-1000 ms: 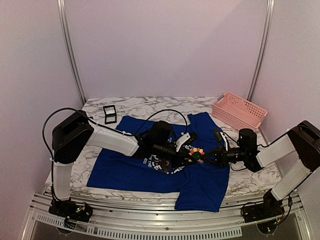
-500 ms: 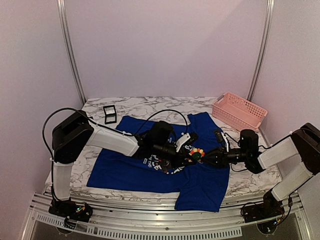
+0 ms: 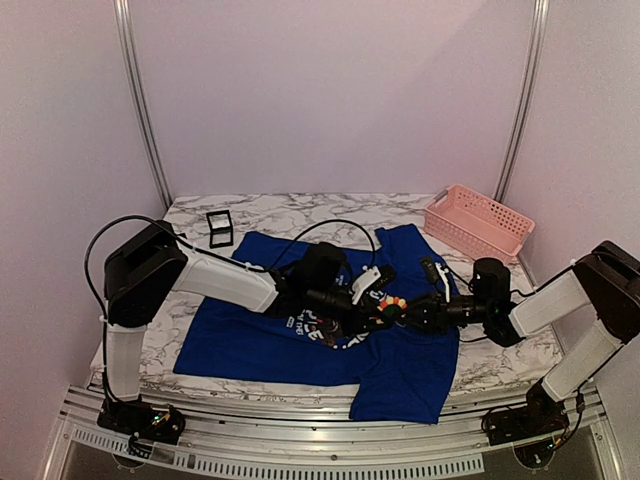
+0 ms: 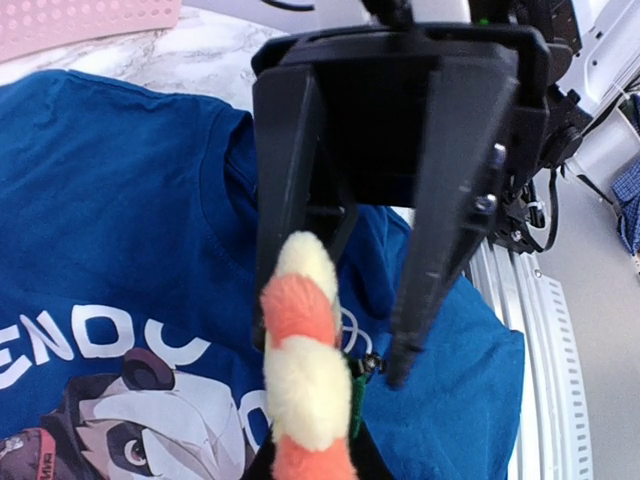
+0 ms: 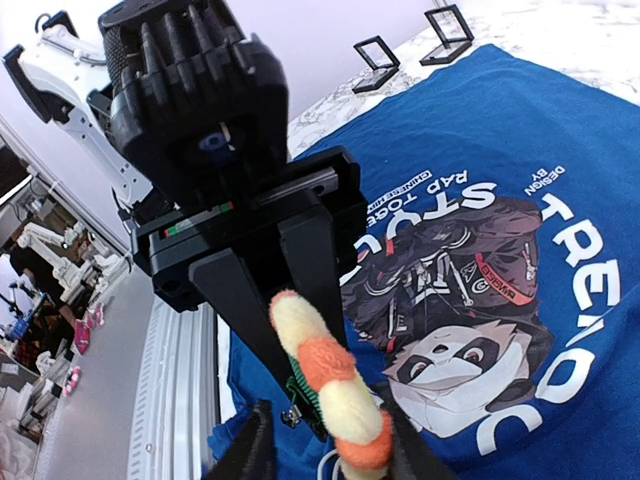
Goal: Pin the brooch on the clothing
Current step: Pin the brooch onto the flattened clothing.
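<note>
The blue panda T-shirt [image 3: 260, 340] lies flat on the marble table. Over its right chest my left gripper [image 3: 378, 308] is shut on the brooch [image 3: 393, 303], a small yellow-and-orange fuzzy flower with a green back. The right wrist view shows the brooch [image 5: 325, 370] edge-on between the left gripper's [image 5: 320, 400] fingers, its metal clasp hanging below. My right gripper [image 5: 325, 455] faces it, jaws open on either side of the brooch. From the left wrist, the brooch [image 4: 300, 370] stands over the shirt [image 4: 120, 200], with the right gripper [image 4: 330, 358] open behind it.
A pink basket [image 3: 478, 220] sits at the back right of the table. A small black square box [image 3: 220, 228] stands at the back left, beyond the shirt's hem. The metal rail [image 3: 300, 440] runs along the near edge.
My right gripper has opened from shut and slid a little left, so its jaws now straddle the brooch. The left gripper keeps its hold and has barely moved.
</note>
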Robot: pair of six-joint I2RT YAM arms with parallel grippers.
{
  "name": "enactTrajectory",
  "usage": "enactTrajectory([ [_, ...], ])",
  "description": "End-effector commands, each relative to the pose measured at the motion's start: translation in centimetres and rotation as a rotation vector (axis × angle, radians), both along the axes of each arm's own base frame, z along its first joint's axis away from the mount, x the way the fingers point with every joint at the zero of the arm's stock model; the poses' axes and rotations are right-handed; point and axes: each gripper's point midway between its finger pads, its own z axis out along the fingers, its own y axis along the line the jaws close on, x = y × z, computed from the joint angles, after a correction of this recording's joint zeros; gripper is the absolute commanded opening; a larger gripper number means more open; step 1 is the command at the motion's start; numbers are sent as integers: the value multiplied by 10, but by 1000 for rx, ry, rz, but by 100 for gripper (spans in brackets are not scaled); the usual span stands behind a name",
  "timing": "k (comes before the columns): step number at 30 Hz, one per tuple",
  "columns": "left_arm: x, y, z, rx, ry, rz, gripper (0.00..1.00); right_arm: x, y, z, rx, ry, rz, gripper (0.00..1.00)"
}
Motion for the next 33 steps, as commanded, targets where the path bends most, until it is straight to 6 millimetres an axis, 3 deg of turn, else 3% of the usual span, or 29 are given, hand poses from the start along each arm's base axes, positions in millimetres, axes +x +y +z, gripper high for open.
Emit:
enactTrajectory([
  [1,0,-5,18,-27,-30,-10,0,2,6,5,15,-23,15,20],
  [9,-2,-4,19,-40,-15,-23,0,-5,3,3,3,-34,29,8],
  [27,-1,-2,18,-45,10,-19,0,-15,-3,4,33,-11,84,30],
  [33,-1,-2,18,-49,10,-22,1,-13,-5,7,39,-22,70,21],
])
